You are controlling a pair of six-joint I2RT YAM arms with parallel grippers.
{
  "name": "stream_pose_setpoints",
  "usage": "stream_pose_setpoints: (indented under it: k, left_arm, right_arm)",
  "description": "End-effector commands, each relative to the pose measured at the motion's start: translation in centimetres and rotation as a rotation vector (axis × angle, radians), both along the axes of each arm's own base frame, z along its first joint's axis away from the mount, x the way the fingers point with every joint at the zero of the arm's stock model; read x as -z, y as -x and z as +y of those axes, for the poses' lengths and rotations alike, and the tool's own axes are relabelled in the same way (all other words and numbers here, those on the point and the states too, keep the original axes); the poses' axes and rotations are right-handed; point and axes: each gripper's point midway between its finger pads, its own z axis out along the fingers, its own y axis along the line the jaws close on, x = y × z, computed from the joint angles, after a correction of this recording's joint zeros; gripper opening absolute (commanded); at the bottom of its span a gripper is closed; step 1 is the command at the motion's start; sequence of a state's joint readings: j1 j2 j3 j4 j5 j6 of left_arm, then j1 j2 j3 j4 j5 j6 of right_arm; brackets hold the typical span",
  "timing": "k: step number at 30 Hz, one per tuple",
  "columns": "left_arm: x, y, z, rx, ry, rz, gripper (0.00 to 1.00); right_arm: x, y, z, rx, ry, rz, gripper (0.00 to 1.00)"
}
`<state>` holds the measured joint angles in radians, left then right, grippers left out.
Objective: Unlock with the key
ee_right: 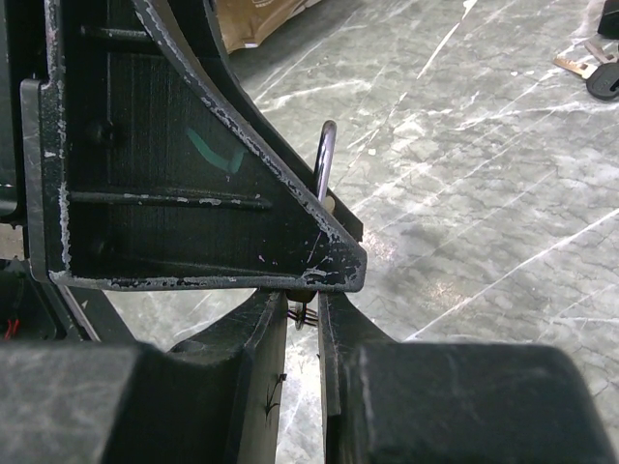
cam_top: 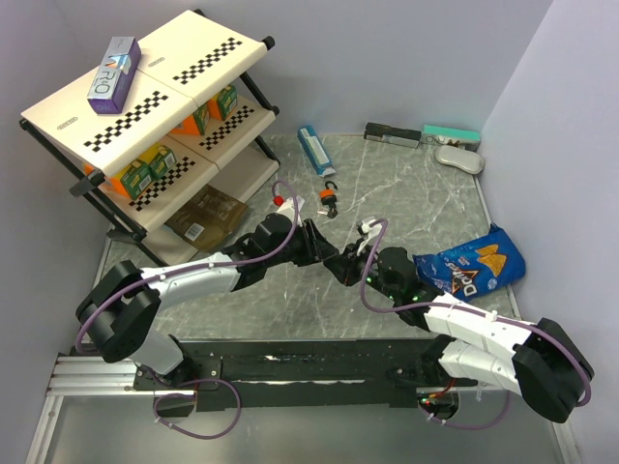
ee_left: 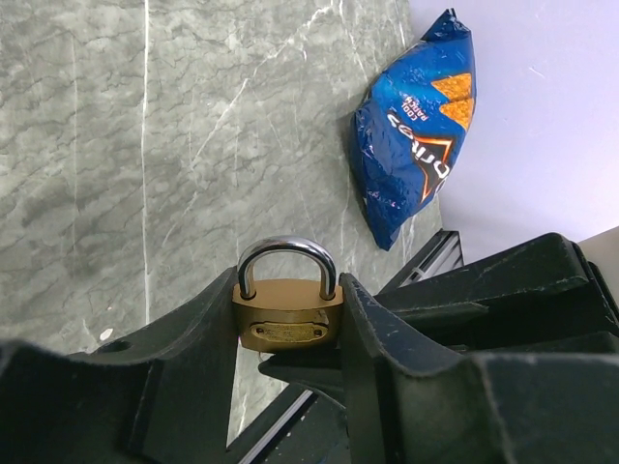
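My left gripper (ee_left: 287,295) is shut on a small brass padlock (ee_left: 287,317) with a steel shackle, held above the table. The shackle looks closed. In the top view the left gripper (cam_top: 317,242) and right gripper (cam_top: 345,263) meet tip to tip at mid-table. In the right wrist view my right gripper (ee_right: 305,307) is nearly closed on a thin metal key (ee_right: 309,313) with a small wire ring, right under the padlock's base. The left finger (ee_right: 193,174) hides the padlock body; only its shackle (ee_right: 327,159) shows edge-on.
An orange-bodied padlock (cam_top: 330,199) with black-headed keys (ee_right: 598,70) lies beyond the grippers. A blue Doritos bag (cam_top: 471,263) lies at right. A shelf rack (cam_top: 155,116) with boxes stands at left, with a brown packet (cam_top: 207,215) below it. A toothpaste box (cam_top: 314,149) and small items lie at the back.
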<state>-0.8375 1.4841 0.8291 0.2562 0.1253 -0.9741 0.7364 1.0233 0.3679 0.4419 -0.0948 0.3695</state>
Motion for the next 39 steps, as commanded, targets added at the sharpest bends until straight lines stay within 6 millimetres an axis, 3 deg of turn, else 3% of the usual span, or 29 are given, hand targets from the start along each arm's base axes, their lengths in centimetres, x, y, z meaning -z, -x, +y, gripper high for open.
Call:
stream_pose_setpoints:
  k: [1, 10, 18, 26, 39]
  left_arm:
    - [-2.0, 0.9, -1.1, 0.036, 0.046, -0.004, 0.01]
    - [-1.9, 0.8, -0.8, 0.017, 0.041, 0.003, 0.01]
    - [-1.7, 0.7, -0.7, 0.009, 0.032, 0.004, 0.01]
    - [-1.9, 0.6, -0.5, -0.002, 0.028, 0.000, 0.01]
    - [-2.1, 0.5, -0.4, -0.004, 0.028, -0.006, 0.01]
  right_arm:
    - [-5.6, -1.2, 1.2, 0.011, -0.121, -0.111, 0.03]
    - [-5.4, -0.6, 1.0, 0.004, -0.132, -0.092, 0.28]
    - [-5.3, -0.2, 1.0, -0.010, -0.139, -0.087, 0.39]
    - [-4.4, 0.2, 0.5, -0.005, -0.110, -0.065, 0.43]
    - [-3.0, 0.4, 0.8, -0.018, -0.095, -0.024, 0.35]
